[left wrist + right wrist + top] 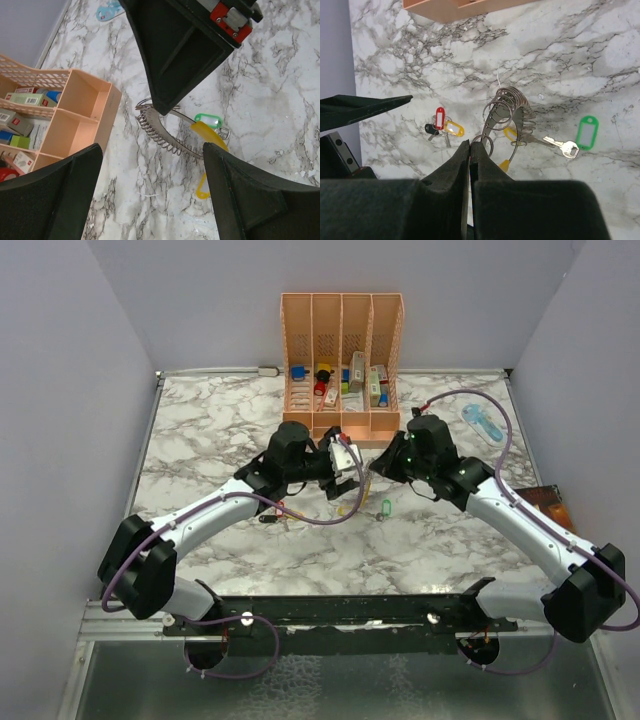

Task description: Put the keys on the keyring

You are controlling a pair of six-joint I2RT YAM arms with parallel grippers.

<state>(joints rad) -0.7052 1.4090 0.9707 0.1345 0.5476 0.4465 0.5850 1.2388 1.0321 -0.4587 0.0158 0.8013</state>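
Note:
The keyring (pixel 507 107), a loop strung with silvery wire rings and carrying a yellow tag (pixel 504 165), hangs well above the marble. My right gripper (pixel 470 145) is shut on one end of it, near the middle of the table (pixel 372 472). In the left wrist view the keyring (pixel 160 135) curves down from the right gripper's black finger. My left gripper (pixel 152 200) stands open just left of it (pixel 338 478), holding nothing. A green-tagged key (pixel 586 132) lies to the right of the ring. A bunch of red, black and yellow keys (pixel 440 127) lies to its left (pixel 275 512).
A peach desk organizer (pixel 342 360) with small boxes stands at the back centre, close behind both grippers (pixel 85 115). A light-blue oblong gadget (pixel 483 423) lies at the back right. Grey walls enclose the marble table on three sides.

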